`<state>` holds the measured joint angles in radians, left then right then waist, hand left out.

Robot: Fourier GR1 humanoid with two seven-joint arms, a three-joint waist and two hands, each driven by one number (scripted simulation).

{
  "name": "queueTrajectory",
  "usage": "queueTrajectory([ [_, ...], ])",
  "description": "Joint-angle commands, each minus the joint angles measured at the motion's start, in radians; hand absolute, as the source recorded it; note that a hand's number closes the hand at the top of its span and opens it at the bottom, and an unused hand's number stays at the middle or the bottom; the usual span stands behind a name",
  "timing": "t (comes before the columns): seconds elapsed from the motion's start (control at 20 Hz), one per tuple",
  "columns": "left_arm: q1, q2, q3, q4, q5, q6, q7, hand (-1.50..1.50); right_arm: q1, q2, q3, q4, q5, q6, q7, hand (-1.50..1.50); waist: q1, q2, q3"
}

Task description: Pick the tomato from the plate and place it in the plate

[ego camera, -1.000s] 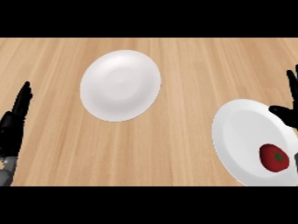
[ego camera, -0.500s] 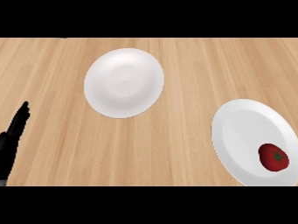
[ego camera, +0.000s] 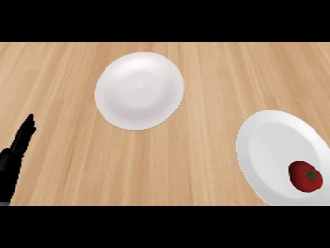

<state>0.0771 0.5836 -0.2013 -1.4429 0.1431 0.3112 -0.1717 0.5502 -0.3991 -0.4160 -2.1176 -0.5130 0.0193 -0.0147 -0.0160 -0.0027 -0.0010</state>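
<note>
The wooden counter (ego camera: pixel 196 68) fills the whole view, so the room beyond it cannot be told. Its top is a light, honey-coloured wood, with boards running from near to far, fine darker grain lines and faint seams between the planks. Two round white plates lie on it, well apart from each other. The left plate (ego camera: pixel 139 90) sits up and left of the middle; it is glossy, with a shallow well and a softly raised rim, its surface bare, and from this angle it looks a little taller than wide. The right plate (ego camera: pixel 275 140) lies at the lower right, its outer rim close to the view's right border and its lower rim cut by the bottom of the scene. The tomato (ego camera: pixel 305 177) rests in the right plate, in its lower right part near the rim: a small, deep red fruit with a dark green calyx (ego camera: pixel 310 174) on top, lying wholly within the plate. The left hand (ego camera: pixel 4 167) shows at the lower left edge, black and seen edge-on, its fingers straight and together, pointing up the counter; it is released and grasps nothing, well apart from both plates and from the tomato. Both plates are plain white over every part that shows.
</note>
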Motion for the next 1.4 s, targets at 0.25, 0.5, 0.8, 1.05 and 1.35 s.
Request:
queueTrajectory([
  [0.25,-0.003,-0.015,0.012,-0.003,-0.012,-0.030,0.016,0.00,0.040,-0.203,-0.033,-0.028,0.074,0.087,0.280,-1.50,0.014,0.004,0.000],
  [0.5,0.031,-0.042,0.002,-0.049,-0.045,-0.018,0.013,0.00,-0.089,-0.285,0.031,0.076,0.102,0.150,0.380,-1.50,0.026,0.004,0.001],
  [0.8,0.040,-0.039,0.030,-0.051,-0.054,-0.046,0.005,0.00,-0.166,-0.321,0.117,0.236,0.193,0.284,0.356,-1.50,0.027,0.004,0.002],
  [1.05,-0.012,-0.071,0.044,0.005,-0.073,-0.052,0.014,0.00,-0.225,-0.380,0.147,0.329,0.269,0.388,0.357,-1.50,0.018,0.004,0.001],
  [1.35,0.036,-0.094,0.075,-0.069,-0.124,-0.077,0.043,0.00,-0.294,-0.256,0.188,0.393,0.405,0.425,0.301,-1.50,0.018,0.002,0.001],
])
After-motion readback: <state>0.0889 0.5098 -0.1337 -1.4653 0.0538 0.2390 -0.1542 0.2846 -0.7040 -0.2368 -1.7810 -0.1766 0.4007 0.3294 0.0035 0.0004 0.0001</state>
